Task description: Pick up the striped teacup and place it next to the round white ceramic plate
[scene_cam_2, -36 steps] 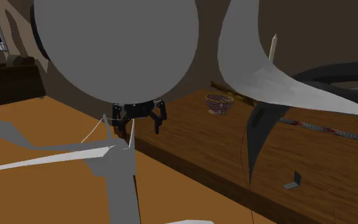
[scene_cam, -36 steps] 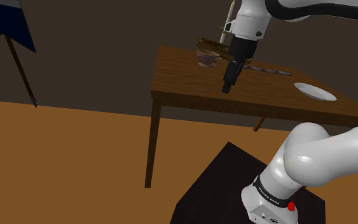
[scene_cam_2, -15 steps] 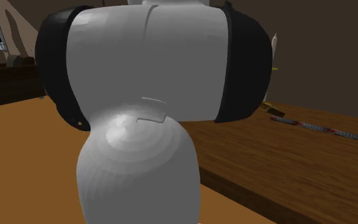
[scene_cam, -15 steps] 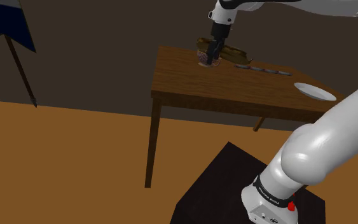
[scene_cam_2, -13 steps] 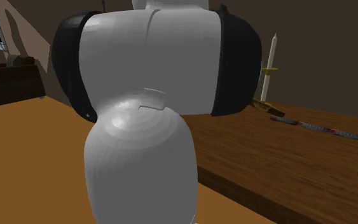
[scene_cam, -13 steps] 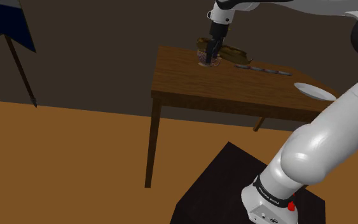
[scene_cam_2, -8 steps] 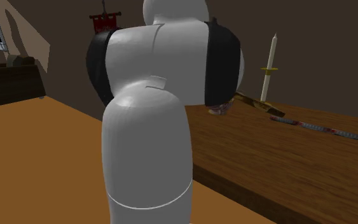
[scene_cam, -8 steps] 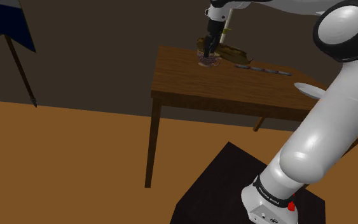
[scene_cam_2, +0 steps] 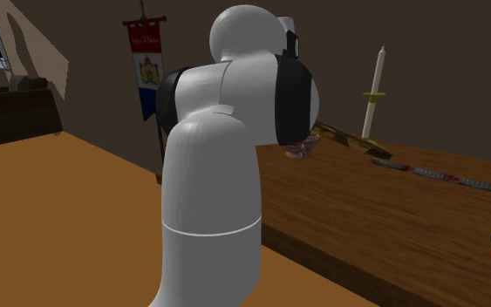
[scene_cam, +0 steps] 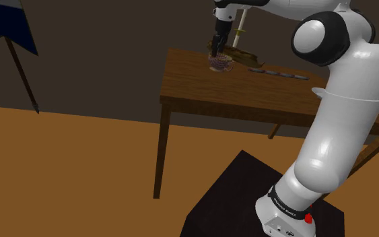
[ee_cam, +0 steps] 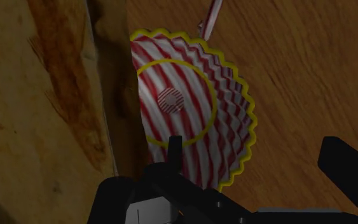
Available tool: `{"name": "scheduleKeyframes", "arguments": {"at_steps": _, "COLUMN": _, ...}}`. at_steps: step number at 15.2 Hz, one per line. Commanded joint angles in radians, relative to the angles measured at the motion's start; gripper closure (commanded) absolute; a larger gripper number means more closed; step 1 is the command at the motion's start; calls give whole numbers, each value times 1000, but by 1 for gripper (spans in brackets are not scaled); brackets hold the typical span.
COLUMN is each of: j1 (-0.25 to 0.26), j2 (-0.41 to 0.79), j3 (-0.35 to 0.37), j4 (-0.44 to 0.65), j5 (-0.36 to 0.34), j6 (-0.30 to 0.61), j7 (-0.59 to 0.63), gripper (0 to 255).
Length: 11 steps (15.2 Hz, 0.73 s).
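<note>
The brown lump (ee_cam: 44, 95) sits right beside the striped cup (ee_cam: 190, 114), which stands on the table (ee_cam: 311, 63) just under the hand (scene_cam: 215, 51), its rim between the wide-open, empty fingers (ee_cam: 349, 168), so closing could knock a finger on the lump and tip the cup.

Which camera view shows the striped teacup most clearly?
The wrist view: the teacup shows from above, with red and white stripes and a yellow wavy rim. In the shoulder view it is a small shape under the gripper on the table. In the second exterior view the arm covers most of it.
</note>
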Motion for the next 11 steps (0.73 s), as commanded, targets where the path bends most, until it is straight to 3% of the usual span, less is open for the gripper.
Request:
{"name": "scheduleKeyframes", "arguments": {"at_steps": 1, "j1": -3, "j2": 1, "j3": -3, "j4": -24, "j5": -2, "j6": 25, "j7": 0, "gripper": 0}}
{"name": "scheduleKeyframes", "arguments": {"at_steps": 5, "j1": -2, "j2": -5, "j3": -3, "j4": -80, "j5": -4, "j6": 76, "j7": 1, "gripper": 0}}
{"name": "scheduleKeyframes", "arguments": {"at_steps": 11, "j1": -2, "j2": -5, "j3": -3, "j4": -80, "j5": -4, "j6": 76, "j7": 1, "gripper": 0}}
